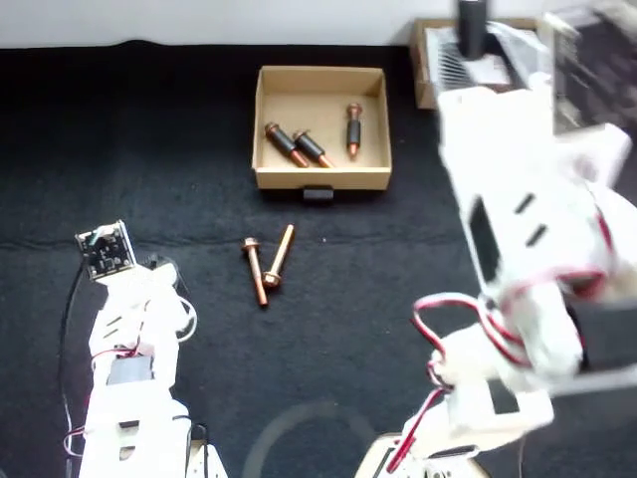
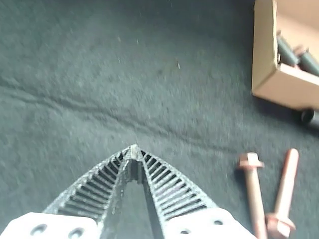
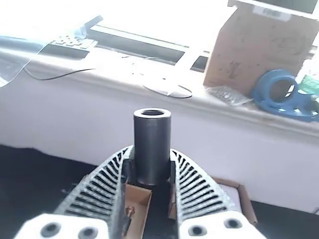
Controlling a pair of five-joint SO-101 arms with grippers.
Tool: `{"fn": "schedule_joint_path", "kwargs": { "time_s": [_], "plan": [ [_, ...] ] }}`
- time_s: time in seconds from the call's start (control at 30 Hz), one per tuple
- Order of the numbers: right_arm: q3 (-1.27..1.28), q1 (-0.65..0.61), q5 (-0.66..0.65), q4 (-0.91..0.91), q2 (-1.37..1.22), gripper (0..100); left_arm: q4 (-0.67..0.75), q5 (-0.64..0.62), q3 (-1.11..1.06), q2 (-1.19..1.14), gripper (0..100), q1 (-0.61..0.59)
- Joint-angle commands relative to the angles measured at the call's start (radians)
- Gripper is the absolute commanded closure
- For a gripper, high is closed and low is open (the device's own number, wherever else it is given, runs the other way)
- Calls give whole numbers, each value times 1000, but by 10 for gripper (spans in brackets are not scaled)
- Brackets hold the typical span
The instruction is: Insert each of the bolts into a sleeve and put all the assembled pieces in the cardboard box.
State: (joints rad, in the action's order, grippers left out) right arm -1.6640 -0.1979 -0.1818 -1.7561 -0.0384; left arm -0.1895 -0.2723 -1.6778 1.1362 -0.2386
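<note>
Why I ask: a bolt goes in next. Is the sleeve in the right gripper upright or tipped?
Upright. The sleeve stands on end, clamped in the right gripper, with its open end on top.

Open mat (image 1: 199,149) between left gripper (image 2: 133,149) and two loose bolts (image 1: 256,271), which lie close together. Cardboard box (image 1: 320,179) walls and dark sleeve (image 1: 318,194) just beside its front wall obstruct low approach. Right arm (image 1: 528,249) overhangs mat's right side.

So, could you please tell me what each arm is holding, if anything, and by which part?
The right arm's jaws clamp a dark sleeve by its lower half, open end up; the left arm's jaws are shut on nothing.
</note>
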Motion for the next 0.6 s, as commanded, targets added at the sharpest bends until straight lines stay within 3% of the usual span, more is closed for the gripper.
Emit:
{"fn": "schedule_joint_path", "kwargs": {
  "time_s": [0.0, 0.17, 0.3, 0.57],
  "plan": [
    [-101, 113, -9, -10, 81, 991, -66, 3, -15, 2, 990, 39],
    [-101, 259, -11, -10, 137, 991, -120, 15, -15, 8, 990, 70],
    [-102, 371, -11, -10, 196, 991, -273, 74, 10, 10, 990, 70],
    [-101, 390, -11, -10, 363, 991, -605, 72, 127, 10, 990, 70]
  ]
}}
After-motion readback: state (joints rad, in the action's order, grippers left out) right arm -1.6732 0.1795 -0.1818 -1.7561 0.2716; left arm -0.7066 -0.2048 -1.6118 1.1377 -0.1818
